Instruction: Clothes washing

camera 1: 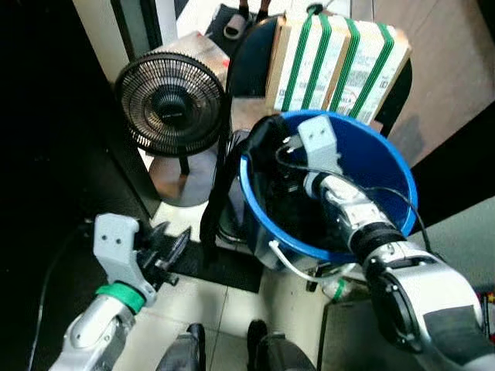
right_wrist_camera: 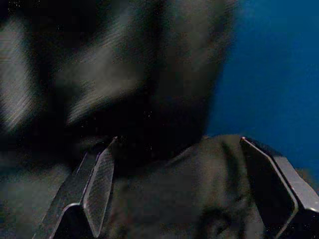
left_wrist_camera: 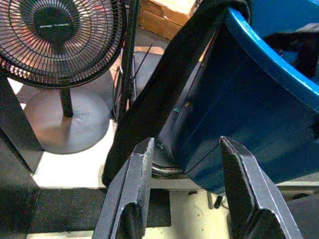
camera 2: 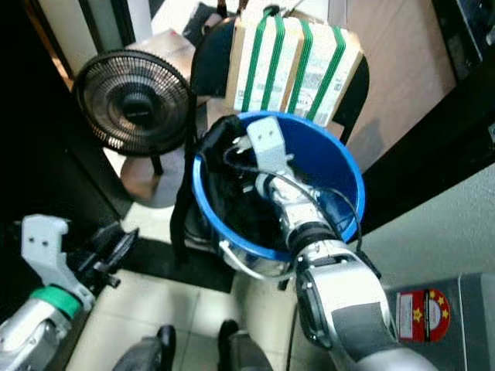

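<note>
A blue bucket [camera 1: 384,160] stands on the floor in front of me with dark clothes [right_wrist_camera: 164,194] inside. A black garment [camera 1: 220,193] hangs over its left rim down towards the floor. My right arm [camera 1: 352,209] reaches down into the bucket. The right gripper [right_wrist_camera: 178,142] is open, its fingers spread just above the dark cloth, with the blue wall beside it. My left gripper [camera 1: 166,249] is open and empty, low at the left. It points at the bucket's outer wall [left_wrist_camera: 249,114] and the hanging garment [left_wrist_camera: 154,99], a short way off.
A black floor fan [camera 1: 170,104] stands left of the bucket. A cardboard box with green straps [camera 1: 336,66] rests on a black chair behind it. A dark mat [camera 1: 224,269] lies on the floor left of the bucket's base. A grey appliance top [camera 2: 456,232] is at the right.
</note>
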Available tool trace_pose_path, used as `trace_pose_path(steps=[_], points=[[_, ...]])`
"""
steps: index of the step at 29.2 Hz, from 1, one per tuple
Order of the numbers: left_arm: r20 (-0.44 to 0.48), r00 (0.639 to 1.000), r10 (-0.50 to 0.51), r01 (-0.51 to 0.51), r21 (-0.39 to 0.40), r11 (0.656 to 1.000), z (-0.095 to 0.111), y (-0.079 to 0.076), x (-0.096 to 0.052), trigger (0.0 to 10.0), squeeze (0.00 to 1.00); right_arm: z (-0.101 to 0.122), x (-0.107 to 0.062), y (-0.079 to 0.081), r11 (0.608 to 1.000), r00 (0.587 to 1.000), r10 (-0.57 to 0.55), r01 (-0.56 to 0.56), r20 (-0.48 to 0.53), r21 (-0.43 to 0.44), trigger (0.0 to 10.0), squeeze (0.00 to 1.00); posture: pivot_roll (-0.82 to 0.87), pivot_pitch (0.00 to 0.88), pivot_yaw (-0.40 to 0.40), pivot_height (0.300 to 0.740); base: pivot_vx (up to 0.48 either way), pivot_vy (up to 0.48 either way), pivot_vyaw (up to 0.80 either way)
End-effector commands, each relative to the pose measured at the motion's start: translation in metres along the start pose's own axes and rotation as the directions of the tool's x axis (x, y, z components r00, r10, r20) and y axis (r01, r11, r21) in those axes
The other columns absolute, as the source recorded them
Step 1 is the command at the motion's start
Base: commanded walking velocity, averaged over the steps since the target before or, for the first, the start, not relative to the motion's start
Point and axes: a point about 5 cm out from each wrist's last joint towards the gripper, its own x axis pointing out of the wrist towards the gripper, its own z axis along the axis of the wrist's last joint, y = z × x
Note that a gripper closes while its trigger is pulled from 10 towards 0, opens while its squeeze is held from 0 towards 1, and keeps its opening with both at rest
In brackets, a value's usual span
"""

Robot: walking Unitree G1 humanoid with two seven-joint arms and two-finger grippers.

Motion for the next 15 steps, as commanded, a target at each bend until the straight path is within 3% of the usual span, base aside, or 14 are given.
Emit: trace_pose_path(steps=[1,2,5,7,8,11,15], points=[[-0.028,0.999,-0.020,0.019,-0.024,1.000,-0.005,-0.004,-0.006,10.0,0.00,-0.032,-0.005,0.012,0.998,0.990,0.066,-0.067,-0.128,-0.005,10.0,0.00,0.09,0.394,-0.032,0.740,0.000,0.000,0.00],[-0.031,0.999,-0.026,0.025,-0.028,0.999,-0.005,-0.005,-0.008,10.0,0.00,-0.045,-0.007,0.023,0.992,0.976,0.122,-0.126,-0.182,-0.010,10.0,0.00,0.09,0.395,-0.034,0.740,0.000,0.000,0.00],[-0.034,0.999,-0.030,0.029,-0.030,0.999,-0.005,-0.005,-0.009,10.0,0.00,-0.053,-0.009,0.030,0.986,0.963,0.158,-0.164,-0.217,-0.010,10.0,0.00,0.09,0.395,-0.034,0.740,0.000,0.000,0.00],[-0.037,0.999,-0.037,0.036,-0.036,0.999,-0.004,-0.007,-0.011,10.0,0.00,-0.073,-0.015,0.049,0.968,0.928,0.239,-0.251,-0.285,-0.005,10.0,0.00,0.09,0.393,-0.037,0.740,0.000,0.000,0.00],[-0.037,0.999,-0.037,0.036,-0.036,0.999,-0.004,-0.007,-0.011,10.0,0.00,-0.073,-0.015,0.049,0.968,0.928,0.239,-0.251,-0.285,-0.005,10.0,0.00,0.09,0.393,-0.037,0.740,0.000,0.000,0.00],[-0.042,0.998,-0.045,0.043,-0.043,0.998,-0.004,-0.009,-0.012,10.0,0.00,-0.089,-0.021,0.069,0.953,0.899,0.293,-0.303,-0.325,0.021,10.0,0.00,0.09,0.396,-0.041,0.740,0.000,0.000,0.00],[-0.047,0.998,-0.052,0.050,-0.048,0.998,-0.004,-0.012,-0.013,10.0,0.00,-0.094,-0.023,0.077,0.946,0.888,0.315,-0.322,-0.336,0.034,10.0,0.00,0.09,0.399,-0.042,0.740,0.000,0.000,0.00]])
